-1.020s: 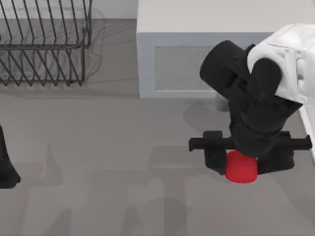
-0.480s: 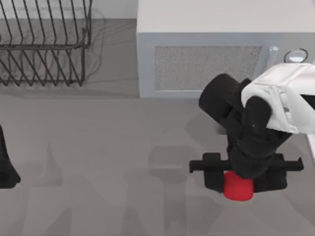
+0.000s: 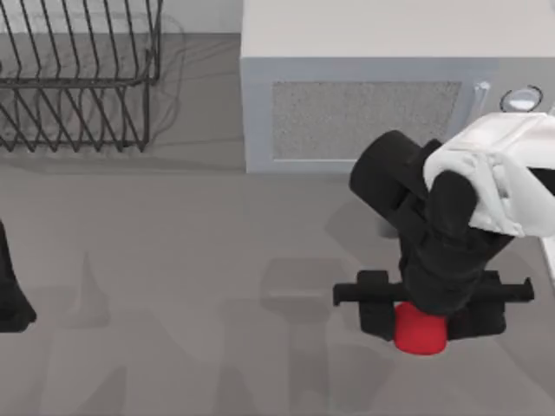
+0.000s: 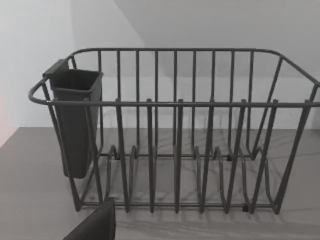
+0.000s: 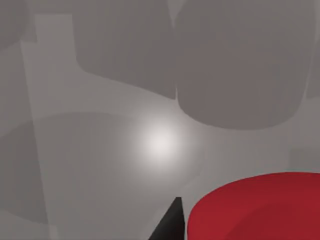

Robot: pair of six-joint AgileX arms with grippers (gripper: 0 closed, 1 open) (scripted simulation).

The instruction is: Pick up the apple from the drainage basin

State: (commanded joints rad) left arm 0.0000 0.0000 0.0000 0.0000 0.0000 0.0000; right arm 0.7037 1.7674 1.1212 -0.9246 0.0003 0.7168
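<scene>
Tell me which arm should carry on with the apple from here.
The right one, I judge. The right gripper holds the apple over the table's right, the red fruit close under its wrist camera. The left arm is parked at the far left edge, facing the dish rack.

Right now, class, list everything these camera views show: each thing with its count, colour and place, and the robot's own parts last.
apple: one, bright red, held in the right gripper, above the table toward the right.
microwave: one, pale grey, at the back of the table toward the right.
drainage basin: one, dark wire rack, back left; nothing red lies in it.
cup: one, dark grey, hung on the basin's end.
table: one, grey.
right gripper: one, black, holding the apple, hiding its top.
left arm: one, black, parked at the table's left edge.
</scene>
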